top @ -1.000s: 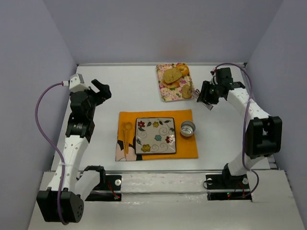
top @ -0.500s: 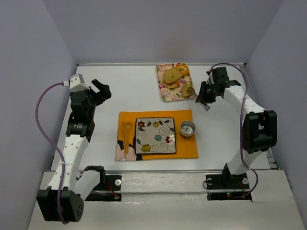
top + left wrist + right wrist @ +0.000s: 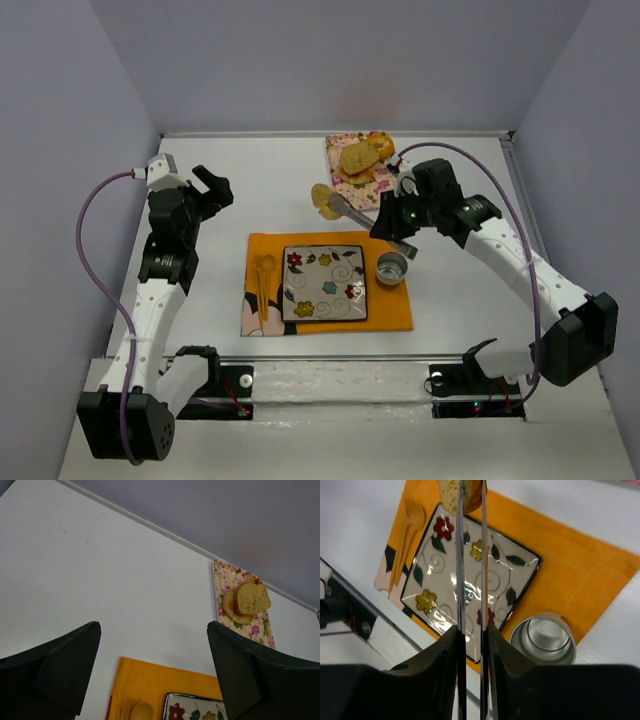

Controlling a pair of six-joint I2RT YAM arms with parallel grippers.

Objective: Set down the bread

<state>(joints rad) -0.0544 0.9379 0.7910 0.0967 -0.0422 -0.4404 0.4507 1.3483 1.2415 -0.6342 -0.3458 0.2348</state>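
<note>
The bread (image 3: 322,198), a small round speckled slice, hangs pinched between the tips of metal tongs (image 3: 352,210). My right gripper (image 3: 392,222) is shut on the tongs' handles. In the top view the bread is above the table between the floral tray (image 3: 336,148) and the orange mat (image 3: 390,305). In the right wrist view the bread (image 3: 461,495) shows at the top edge, beyond the flowered plate (image 3: 510,575), with the tongs (image 3: 470,570) running up from my right gripper (image 3: 471,645). My left gripper (image 3: 210,188) stands open at the left with nothing in it (image 3: 155,680).
The flowered plate (image 3: 285,300) lies on the mat, with a wooden spoon (image 3: 264,270) to its left and a small metal cup (image 3: 391,268) to its right. The floral tray holds a larger tan slice (image 3: 357,157) and an orange-yellow bun (image 3: 380,143).
My right arm has swung from the floral tray toward the left and nearer the mat, carrying the bread off the tray in the tongs. The left arm has not moved.
</note>
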